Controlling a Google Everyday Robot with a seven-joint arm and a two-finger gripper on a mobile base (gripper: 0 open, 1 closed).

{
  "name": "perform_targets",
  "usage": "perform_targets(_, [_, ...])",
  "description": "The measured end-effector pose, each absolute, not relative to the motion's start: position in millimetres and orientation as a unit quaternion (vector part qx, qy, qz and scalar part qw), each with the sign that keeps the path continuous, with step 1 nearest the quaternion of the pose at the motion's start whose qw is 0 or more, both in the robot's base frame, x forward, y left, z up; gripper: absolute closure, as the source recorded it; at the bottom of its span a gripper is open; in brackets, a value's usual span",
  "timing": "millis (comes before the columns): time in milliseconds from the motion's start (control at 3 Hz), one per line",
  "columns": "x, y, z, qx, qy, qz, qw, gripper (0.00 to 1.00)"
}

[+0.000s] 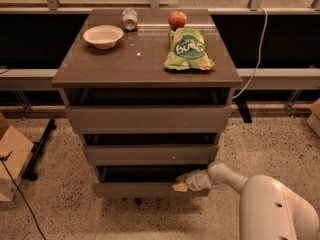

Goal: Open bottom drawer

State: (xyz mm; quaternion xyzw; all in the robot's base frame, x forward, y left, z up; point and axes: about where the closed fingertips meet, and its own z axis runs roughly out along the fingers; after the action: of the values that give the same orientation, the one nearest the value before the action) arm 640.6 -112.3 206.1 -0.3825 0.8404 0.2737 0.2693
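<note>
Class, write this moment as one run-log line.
task: open bottom drawer | gripper: at its top edge | drawer: ajar, dark interior showing | on top: bowl, can, apple, chip bag

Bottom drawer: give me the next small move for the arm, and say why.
Probably pull the end effector straight outward, along the drawer's line of travel. It sits at the top edge of the bottom drawer, right of centre. Only a narrow dark gap shows between that front and the middle drawer above, so the bottom drawer looks just partly open.
</note>
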Motion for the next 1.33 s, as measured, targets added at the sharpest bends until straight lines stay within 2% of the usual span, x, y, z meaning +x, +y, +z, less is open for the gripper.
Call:
perform_targets(333, [640.5,-112.3,206.1,-0.383,0.84,0.274,0.269,0.15])
perform_targets(667, [603.8,-103.7,216.5,-0.386,0.843,0.282,0.247,0.0])
perform_targets(1333, [588.6,-93.0,206.3,-0.394,0.841,0.29,0.23,0.0])
